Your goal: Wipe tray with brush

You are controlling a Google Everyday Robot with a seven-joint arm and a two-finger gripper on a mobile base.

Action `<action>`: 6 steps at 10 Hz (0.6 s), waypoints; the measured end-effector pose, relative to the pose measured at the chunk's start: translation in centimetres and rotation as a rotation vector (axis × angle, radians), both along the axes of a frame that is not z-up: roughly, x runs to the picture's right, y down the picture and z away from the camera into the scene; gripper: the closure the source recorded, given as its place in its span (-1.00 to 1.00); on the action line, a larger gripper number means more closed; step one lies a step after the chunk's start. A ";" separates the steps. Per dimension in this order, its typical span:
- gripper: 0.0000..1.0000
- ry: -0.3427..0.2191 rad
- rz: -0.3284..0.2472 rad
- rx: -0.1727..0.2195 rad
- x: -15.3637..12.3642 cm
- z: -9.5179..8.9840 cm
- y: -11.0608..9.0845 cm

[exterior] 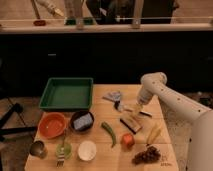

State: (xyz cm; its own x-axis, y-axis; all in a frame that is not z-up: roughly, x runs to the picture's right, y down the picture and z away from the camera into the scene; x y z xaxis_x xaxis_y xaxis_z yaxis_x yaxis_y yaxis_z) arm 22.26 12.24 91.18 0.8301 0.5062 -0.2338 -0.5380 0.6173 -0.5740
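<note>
Camera view: my open gripper [138, 106] hovers over the brush [131, 109]; grasping step; next, close on its handle.

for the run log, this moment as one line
gripper: open, low over long white-handled dish brush | shallow rectangular green plastic tray: empty

No readable text, label, brand or number is being shown on anything in the scene. A small dark mark is being seen at the near right corner of the table [105, 152], but it is too small to be read. Nothing legible is being carried by the containers on the left. The gripper [137, 107] is being seen low over the right part of the table, just above the brush [122, 106]. No marking is being shown on it.
</note>
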 end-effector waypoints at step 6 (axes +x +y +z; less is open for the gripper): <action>-0.60 -0.009 -0.034 -0.037 0.9 1.7 1.0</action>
